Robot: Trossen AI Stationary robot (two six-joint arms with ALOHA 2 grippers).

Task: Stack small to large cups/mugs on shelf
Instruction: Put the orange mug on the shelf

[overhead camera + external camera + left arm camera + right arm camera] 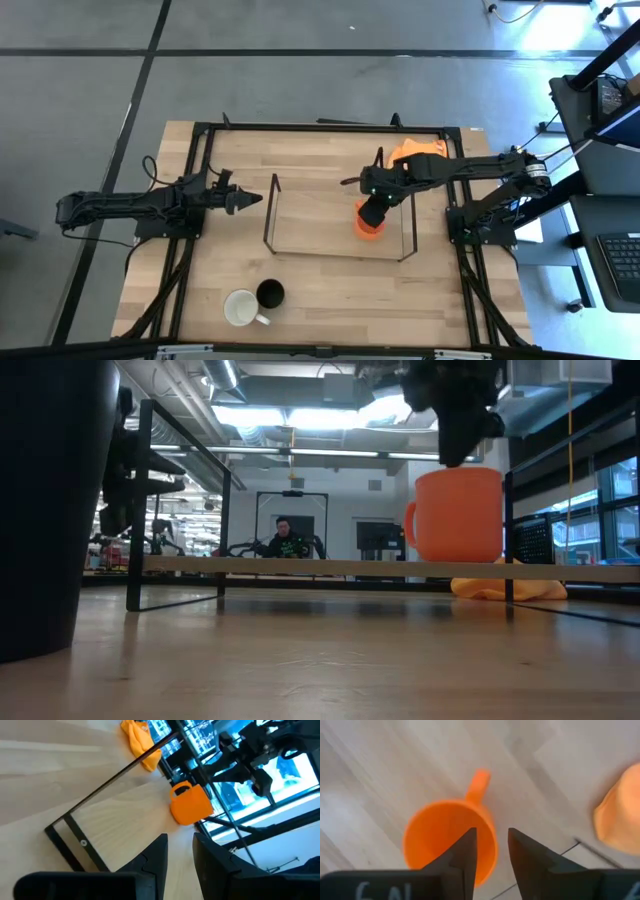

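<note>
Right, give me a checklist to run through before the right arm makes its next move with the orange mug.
1. Bright orange plastic mug upright on the thin black wire shelf: ok, it stands level at the shelf's right end.
2. Right pincer clear of the mug: ok, its fingers hang above the rim, neither one inside.
3. Pincer released: ok, the fingers do not touch the rim wall.
4. Mug handle free: ok, it points away from the fingers.
5. White handled mug and small black cup waiting: ok, both at the table's front edge, off the shelf.
6. Left pincer out of the way: ok, outside the shelf's left end.
</note>
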